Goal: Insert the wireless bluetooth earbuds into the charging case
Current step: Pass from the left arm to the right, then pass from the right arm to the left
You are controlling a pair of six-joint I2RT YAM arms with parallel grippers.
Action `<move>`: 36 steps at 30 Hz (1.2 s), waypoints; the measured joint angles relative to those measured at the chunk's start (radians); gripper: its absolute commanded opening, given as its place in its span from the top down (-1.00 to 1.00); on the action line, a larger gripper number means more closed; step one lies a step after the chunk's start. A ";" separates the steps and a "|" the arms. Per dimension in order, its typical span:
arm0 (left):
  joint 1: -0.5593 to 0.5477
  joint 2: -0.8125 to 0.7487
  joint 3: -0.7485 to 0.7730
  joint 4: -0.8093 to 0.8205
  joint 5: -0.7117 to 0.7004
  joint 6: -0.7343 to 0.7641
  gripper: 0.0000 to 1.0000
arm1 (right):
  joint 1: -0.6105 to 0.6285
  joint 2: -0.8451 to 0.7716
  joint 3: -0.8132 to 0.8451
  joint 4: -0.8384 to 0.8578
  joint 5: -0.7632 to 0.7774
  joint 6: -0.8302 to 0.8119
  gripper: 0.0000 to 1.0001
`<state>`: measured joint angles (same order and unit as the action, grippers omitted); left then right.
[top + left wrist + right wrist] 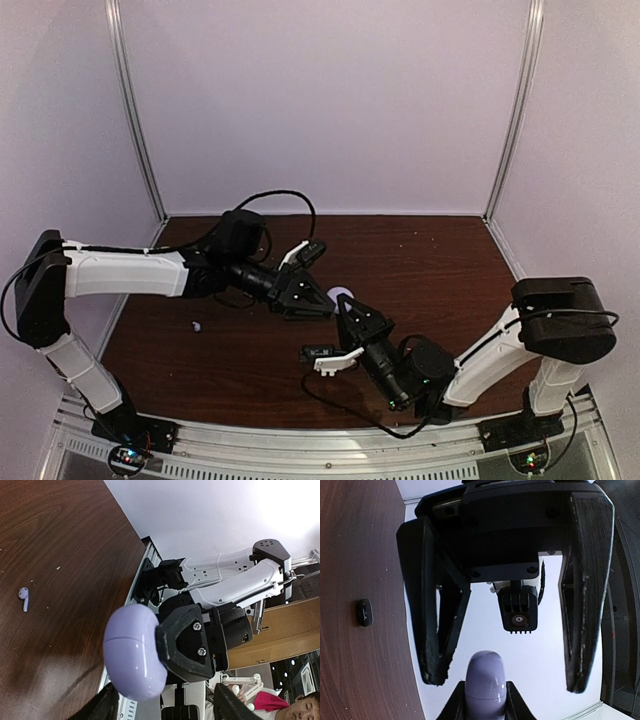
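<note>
Right claw (pixel 165 650) clenches the lilac charging case (pixel 132 652) aloft, seemingly with its lid shut, while the left claw (pixel 507 679) gapes before it and one earbud (pixel 23 598) lies on the table (pixel 65 535), so next the lid needs prising open before any earbud goes in.
</note>
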<state>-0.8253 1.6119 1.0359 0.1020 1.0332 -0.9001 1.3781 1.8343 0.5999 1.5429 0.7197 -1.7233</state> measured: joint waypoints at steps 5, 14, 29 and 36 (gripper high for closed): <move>0.045 -0.031 -0.004 -0.013 -0.012 0.028 -0.95 | 0.000 -0.022 -0.007 0.000 -0.003 0.057 0.68; 0.212 -0.226 -0.033 0.009 -0.194 0.126 -0.95 | -0.036 -0.264 -0.026 -0.204 -0.105 0.464 0.71; 0.201 -0.552 -0.301 0.251 -0.562 0.460 -0.95 | -0.383 -0.615 -0.001 -0.702 -0.719 1.386 0.67; 0.028 -0.584 -0.320 0.254 -0.716 0.817 -0.95 | -0.475 -0.638 0.036 -0.735 -0.916 1.807 0.68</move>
<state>-0.7975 1.0275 0.7155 0.3565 0.3172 -0.0834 0.9031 1.1961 0.6361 0.8074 -0.1959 0.0837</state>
